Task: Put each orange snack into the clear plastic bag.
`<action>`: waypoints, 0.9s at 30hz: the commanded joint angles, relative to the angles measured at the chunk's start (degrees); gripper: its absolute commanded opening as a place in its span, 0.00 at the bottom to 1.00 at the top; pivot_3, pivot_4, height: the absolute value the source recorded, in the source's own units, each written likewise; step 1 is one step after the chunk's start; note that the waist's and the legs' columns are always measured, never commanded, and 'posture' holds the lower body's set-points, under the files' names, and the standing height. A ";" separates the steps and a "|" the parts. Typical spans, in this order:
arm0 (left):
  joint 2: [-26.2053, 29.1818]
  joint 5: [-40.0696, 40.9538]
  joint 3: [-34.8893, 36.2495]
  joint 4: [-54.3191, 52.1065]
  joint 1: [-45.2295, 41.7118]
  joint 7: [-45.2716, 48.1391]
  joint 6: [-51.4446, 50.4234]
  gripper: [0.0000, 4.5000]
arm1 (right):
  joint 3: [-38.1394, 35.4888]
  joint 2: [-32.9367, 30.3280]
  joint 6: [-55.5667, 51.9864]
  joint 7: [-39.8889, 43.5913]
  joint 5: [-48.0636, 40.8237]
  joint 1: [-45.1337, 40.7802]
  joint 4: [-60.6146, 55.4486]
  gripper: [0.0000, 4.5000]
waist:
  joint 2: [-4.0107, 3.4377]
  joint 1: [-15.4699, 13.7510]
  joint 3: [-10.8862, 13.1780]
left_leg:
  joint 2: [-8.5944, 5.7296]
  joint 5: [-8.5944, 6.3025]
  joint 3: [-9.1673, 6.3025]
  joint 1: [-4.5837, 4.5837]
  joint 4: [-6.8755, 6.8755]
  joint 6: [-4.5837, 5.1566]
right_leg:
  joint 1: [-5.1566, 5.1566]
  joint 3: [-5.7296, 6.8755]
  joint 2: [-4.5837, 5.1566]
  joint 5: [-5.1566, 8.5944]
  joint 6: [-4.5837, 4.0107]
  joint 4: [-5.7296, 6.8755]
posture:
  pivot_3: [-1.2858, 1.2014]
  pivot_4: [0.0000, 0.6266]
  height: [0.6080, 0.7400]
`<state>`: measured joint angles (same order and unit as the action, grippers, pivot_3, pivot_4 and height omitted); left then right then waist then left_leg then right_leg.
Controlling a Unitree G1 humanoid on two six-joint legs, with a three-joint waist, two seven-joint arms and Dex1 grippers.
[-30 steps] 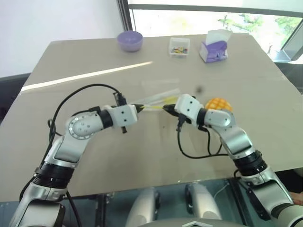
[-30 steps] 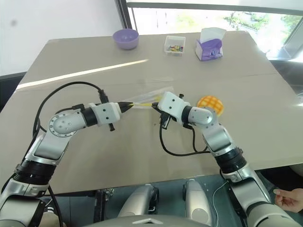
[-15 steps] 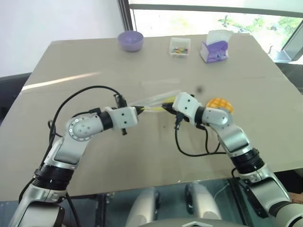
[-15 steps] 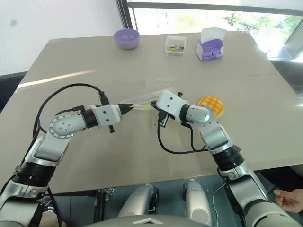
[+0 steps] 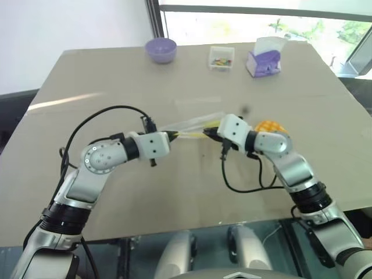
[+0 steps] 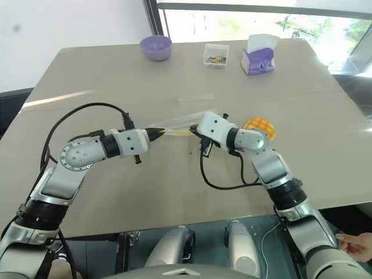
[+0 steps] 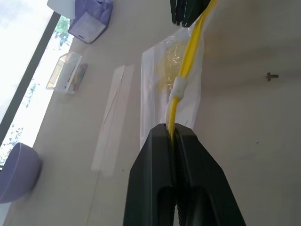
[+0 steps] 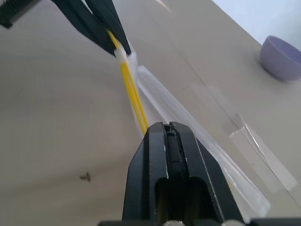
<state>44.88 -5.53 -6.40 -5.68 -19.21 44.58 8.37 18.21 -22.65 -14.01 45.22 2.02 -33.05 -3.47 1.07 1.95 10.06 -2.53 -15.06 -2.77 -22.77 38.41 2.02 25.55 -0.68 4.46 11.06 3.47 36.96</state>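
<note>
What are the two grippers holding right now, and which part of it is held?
Only the left gripper holds the clear plastic bag by its yellow sealing strip: it pinches one end, the right gripper holds nothing.

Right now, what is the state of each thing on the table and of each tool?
clear plastic bag: lifted, held by its yellow strip at one end, no snack inside.
orange snack: on the table, outside the bag.
left tool: shut on the bag's strip.
right tool: empty, beside the bag's strip.
purple bowl: upright.
clear candy tub: upright, holding candies.
purple tissue box: upright.
</note>
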 commanded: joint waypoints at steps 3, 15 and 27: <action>0.54 0.60 2.11 -2.33 -0.02 -0.06 -0.47 0.00 | -5.43 -5.66 0.82 -0.22 -0.53 1.56 -2.79 0.00 | 0.00 0.00 0.00 | 0.00 0.00 0.01 0.00 0.00 0.01 | 0.00 -0.01 0.01 0.00 0.00 0.00 | 0.52 0.24 1.00; 0.53 1.06 2.18 -2.13 -0.12 0.53 -0.42 0.00 | -5.38 -8.55 -2.60 2.46 -2.89 6.44 -9.12 0.00 | 0.00 0.05 0.00 | 0.04 -0.02 0.03 0.00 0.01 0.04 | -0.01 -0.02 -0.01 0.00 0.00 0.00 | 0.52 0.24 1.00; 0.13 1.05 1.44 -2.99 -0.02 1.14 -0.43 0.00 | 0.97 1.01 -1.81 2.22 -2.44 -0.20 -6.19 0.00 | 0.00 0.13 0.00 | 0.06 -0.02 0.01 0.01 0.03 0.04 | -0.01 0.00 -0.03 0.00 0.00 0.01 | 0.52 0.24 1.00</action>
<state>44.77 -4.99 -6.08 -6.26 -19.06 45.60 7.64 19.04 -22.08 -16.98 47.80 -0.38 -32.27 -9.48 1.07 2.08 10.06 -2.46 -15.08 -2.77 -22.76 38.44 2.05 25.54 -0.68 4.43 11.06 3.48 36.97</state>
